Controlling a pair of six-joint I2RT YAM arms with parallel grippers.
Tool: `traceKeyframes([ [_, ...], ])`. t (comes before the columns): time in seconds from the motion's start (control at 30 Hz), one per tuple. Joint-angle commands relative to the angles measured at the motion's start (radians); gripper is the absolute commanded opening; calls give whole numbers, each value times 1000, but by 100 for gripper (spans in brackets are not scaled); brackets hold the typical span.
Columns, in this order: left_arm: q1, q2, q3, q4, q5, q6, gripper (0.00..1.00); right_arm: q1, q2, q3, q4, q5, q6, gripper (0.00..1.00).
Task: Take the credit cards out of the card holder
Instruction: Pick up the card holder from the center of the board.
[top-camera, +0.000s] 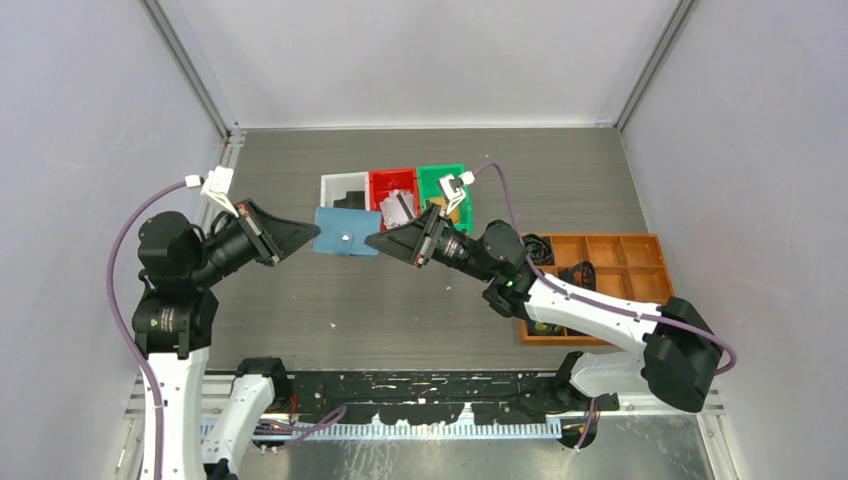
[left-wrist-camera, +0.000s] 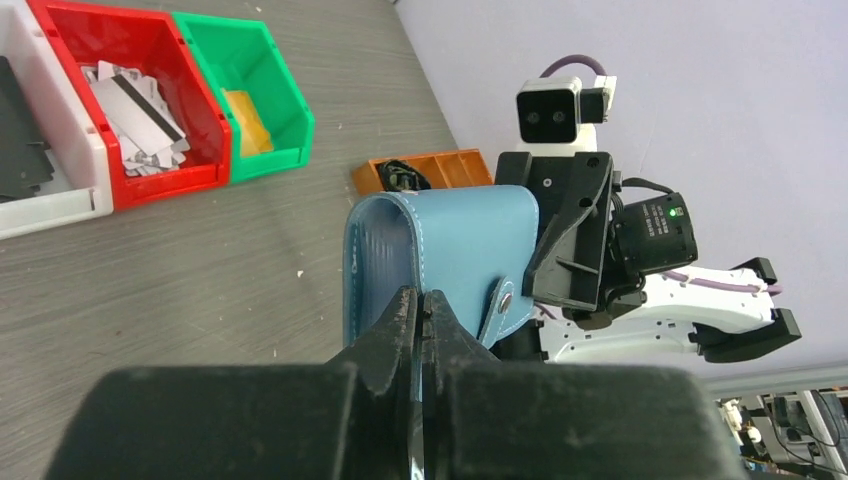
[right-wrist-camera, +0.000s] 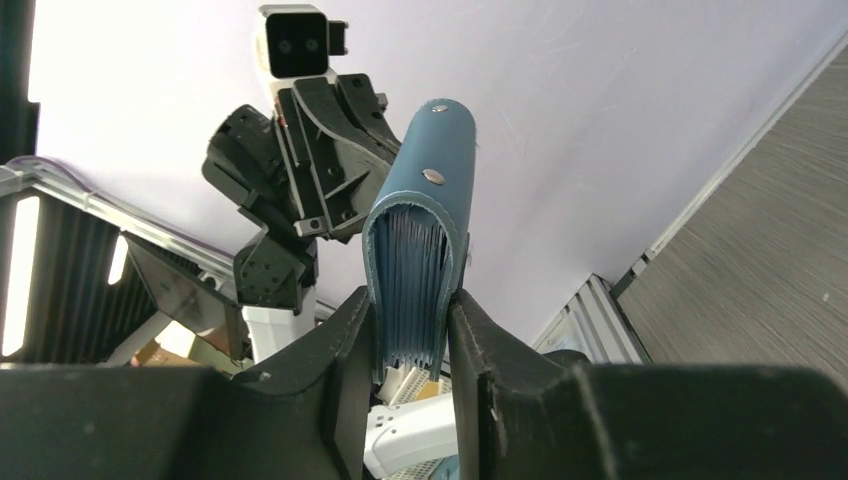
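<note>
right wrist view: card holder (right-wrist-camera: 430, 200) aloft near the red bin (top-camera: 373, 190), folded shut, pinched across both faces by right gripper (right-wrist-camera: 410, 310) and clenched at its other edge by left gripper (left-wrist-camera: 422, 300); risk of squeezing unseen credit cards tighter, or twisting it loose through uneven pulls.

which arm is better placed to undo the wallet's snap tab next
Right, probably. The left gripper is shut on the wallet edge, anchoring it, and the snap tab sits between the two grippers.
</note>
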Motion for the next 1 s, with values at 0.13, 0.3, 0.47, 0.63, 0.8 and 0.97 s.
traceKeyframes([
  [0.13,-2,14,17,-50,23,68,0,-2,-43,107,-86,-35,-79,22],
  [0.3,-2,9,-1,-48,28,86,0,-1,-106,189,-378,-13,-252,20],
  [0.47,-2,8,-33,0,59,23,0,-1,-73,211,-337,-25,-228,66],
  [0.63,-2,17,-35,8,63,6,0,-1,-6,230,-264,-56,-162,44],
  [0.8,-2,2,-42,14,62,10,0,0,-20,244,-362,-15,-203,38],
  [0.97,-2,2,-37,-23,64,81,29,-1,-61,271,-485,32,-274,9],
])
